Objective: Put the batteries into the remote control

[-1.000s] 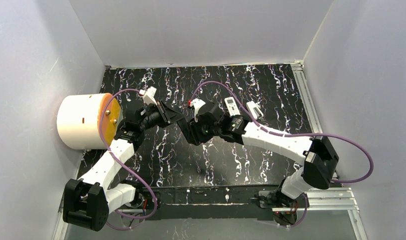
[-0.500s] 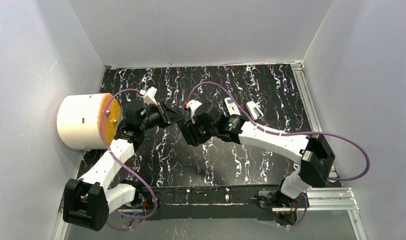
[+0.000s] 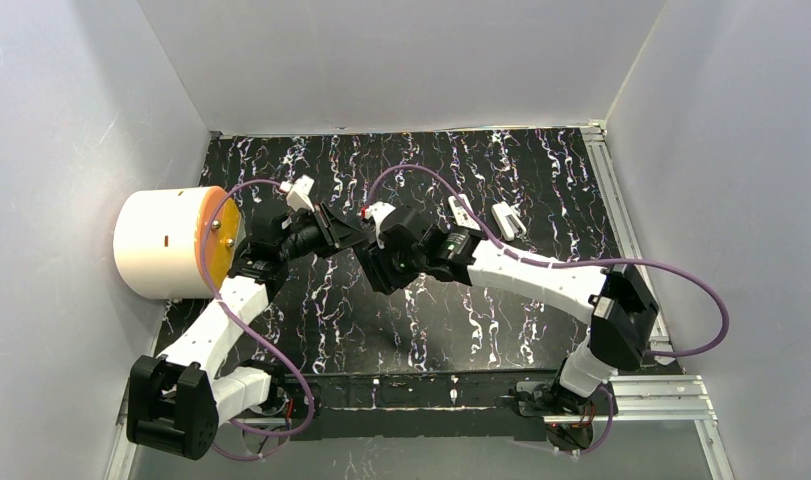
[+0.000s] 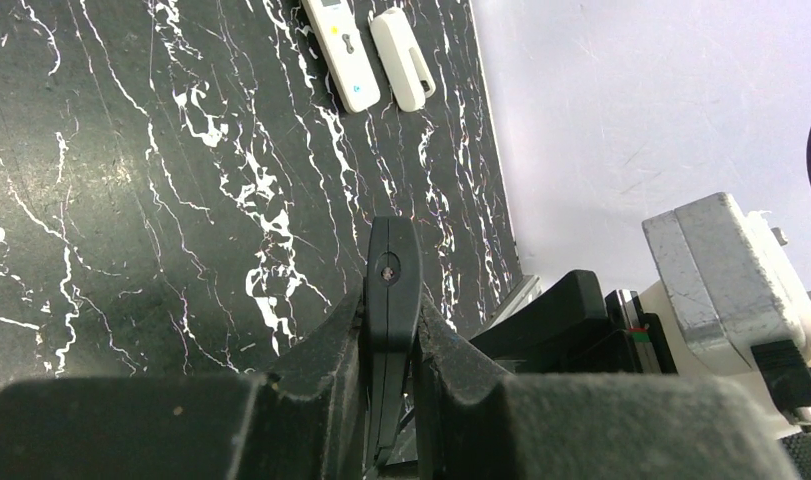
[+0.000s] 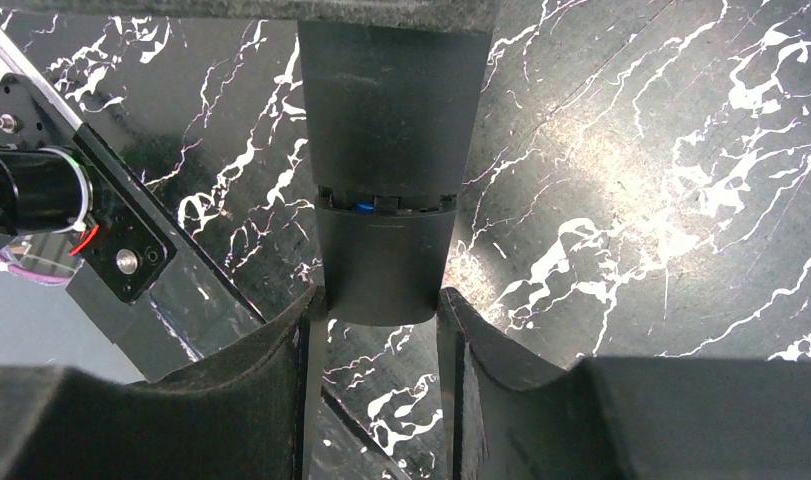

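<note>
Above the mid counter [image 3: 436,335], the left jaws are clamped on the thin edge of the black remote [image 5: 386,130]. The right jaws, part-spread, grip its sides. Blue battery [image 5: 364,207] shows at the remote's seam. Two white remotes [image 4: 343,50] [image 4: 401,58] lie side by side on the counter, further right.

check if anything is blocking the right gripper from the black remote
Nothing visible does. The right gripper has its fingers against both sides of one end of the black remote, and the left gripper clamps it edge-on. A speck of blue shows at its seam.
</note>
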